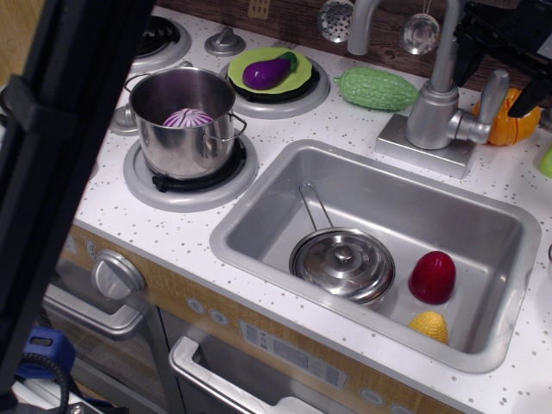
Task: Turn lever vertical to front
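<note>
We see the lever [492, 93] standing upright, tilted slightly, at about two o'clock from the middle of the view, joined by a stubby arm to the right side of the silver faucet body [434, 116], which sits on a square base plate at the back edge of the sink [259, 226]. The black gripper [504, 39] hangs at the upper right corner, above the lever and apart from it; its fingers appear spread with nothing between them, though the frame edge cuts part of it off. Just behind the lever, at three o'clock from it, lies an orange toy [509, 125]. A green bitter gourd [377, 88] rests on the counter at nine o'clock from the faucet body. Inside the sink we find a steel pan with its lid [342, 263], a red egg-shaped toy [432, 276] at three o'clock from it, and a yellow toy [429, 326] near the front wall. At ten o'clock, a steel pot [184, 121] on a burner holds a purple-and-white onion [187, 117], and a purple eggplant [269, 71] lies on a green plate [243, 62] behind it. A dark stand [60, 172] blocks the left side.
</note>
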Available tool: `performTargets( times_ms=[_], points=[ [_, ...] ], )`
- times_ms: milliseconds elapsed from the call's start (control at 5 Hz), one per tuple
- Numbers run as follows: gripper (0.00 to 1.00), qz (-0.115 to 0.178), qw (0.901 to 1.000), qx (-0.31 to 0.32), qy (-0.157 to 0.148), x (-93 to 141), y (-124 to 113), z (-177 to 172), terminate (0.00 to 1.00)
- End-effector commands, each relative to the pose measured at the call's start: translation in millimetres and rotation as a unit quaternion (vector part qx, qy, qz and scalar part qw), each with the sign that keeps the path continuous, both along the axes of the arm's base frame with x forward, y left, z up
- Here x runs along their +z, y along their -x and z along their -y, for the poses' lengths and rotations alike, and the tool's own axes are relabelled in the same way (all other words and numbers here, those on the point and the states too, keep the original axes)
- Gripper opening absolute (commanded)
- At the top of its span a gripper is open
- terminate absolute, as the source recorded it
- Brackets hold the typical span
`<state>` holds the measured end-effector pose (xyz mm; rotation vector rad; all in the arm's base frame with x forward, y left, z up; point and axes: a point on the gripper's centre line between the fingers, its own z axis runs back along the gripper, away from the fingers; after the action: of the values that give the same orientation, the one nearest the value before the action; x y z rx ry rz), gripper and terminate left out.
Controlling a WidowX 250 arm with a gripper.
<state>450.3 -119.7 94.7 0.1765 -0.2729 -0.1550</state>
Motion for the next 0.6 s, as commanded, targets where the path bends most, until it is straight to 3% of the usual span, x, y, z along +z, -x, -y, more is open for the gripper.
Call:
performTargets(
  times_ms=[0, 400],
  points=[
    [1.0, 0.058, 0.9981, -0.016, 0.013, 34.1, -10.6, -0.7, 0.0],
    [1.0, 0.058, 0.9973, -0.029, 0.033, 31.3, -21.0, -3.4, 0.0]
  ],
)
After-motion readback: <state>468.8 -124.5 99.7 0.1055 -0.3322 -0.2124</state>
